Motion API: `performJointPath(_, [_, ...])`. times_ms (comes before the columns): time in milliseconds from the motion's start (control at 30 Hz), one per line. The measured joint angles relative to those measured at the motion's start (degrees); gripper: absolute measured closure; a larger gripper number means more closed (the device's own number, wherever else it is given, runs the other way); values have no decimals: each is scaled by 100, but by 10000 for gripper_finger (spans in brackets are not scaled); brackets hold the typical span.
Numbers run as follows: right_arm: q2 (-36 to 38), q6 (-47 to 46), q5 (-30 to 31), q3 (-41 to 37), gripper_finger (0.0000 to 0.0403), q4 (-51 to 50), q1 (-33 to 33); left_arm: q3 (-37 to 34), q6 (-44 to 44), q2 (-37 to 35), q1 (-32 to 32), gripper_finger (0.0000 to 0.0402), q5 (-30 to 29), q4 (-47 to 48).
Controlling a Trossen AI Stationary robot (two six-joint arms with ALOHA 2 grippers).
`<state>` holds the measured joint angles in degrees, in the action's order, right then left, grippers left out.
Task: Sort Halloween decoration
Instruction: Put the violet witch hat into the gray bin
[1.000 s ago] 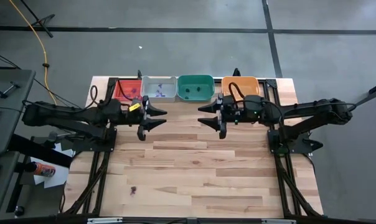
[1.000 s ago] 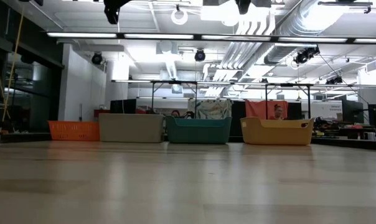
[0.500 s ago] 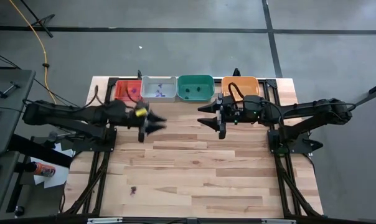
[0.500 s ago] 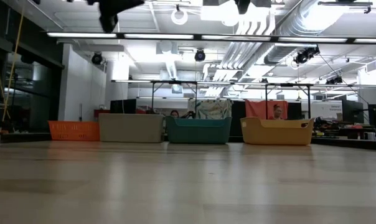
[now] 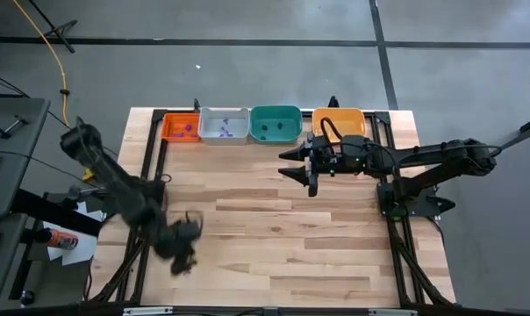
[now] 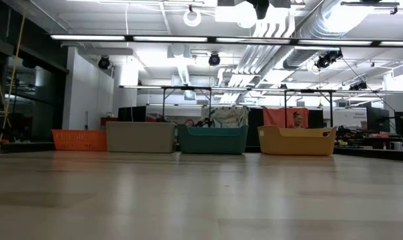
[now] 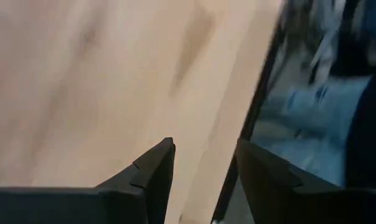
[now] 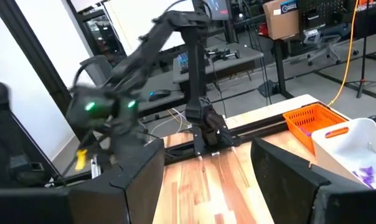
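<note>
Table (image 5: 335, 254): left tool (image 5: 184, 254) open, still well above the table, moving toward purple trinket (image 5: 188, 269).

Four trays stand side by side along the table's (image 5: 274, 237) upper edge in the high view: the leftmost tray (image 5: 179, 127), a second tray (image 5: 223, 125), a third tray (image 5: 275, 123) and the rightmost tray (image 5: 339, 120). Small trinkets (image 5: 223, 132) lie in the second tray, others (image 5: 184, 129) in the leftmost. The right gripper (image 5: 289, 162) hangs over the table at upper centre, just below the third and rightmost trays. The left gripper (image 5: 184, 254) is at lower left, over the table near its left edge, well apart from the trays.
</note>
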<state>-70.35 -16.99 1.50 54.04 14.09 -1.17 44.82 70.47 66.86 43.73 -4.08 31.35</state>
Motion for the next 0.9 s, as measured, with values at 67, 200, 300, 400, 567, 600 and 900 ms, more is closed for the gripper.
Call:
performJointPath(67, [0,6,0,0,169,-24,4,0,1,503,574,241,-196,-322])
performJointPath(200, [0,59,0,0,169,-79,4,45,-235,1438,1242,241,-507,-712])
performJointPath(300, [0,55,2,0,169,-153,4,257,-318,2004,1352,241,-551,-410])
performJointPath(400, [0,55,2,0,169,-223,4,501,-333,2376,1340,241,-593,85])
performJointPath(567, [-2,55,2,0,169,-319,4,688,-503,2657,1353,241,-662,311])
performJointPath(600, [-2,55,2,0,169,-336,4,684,-481,2663,1365,241,-664,343])
performJointPath(900, [-4,55,2,0,169,-519,4,672,-307,2703,1387,241,-654,548])
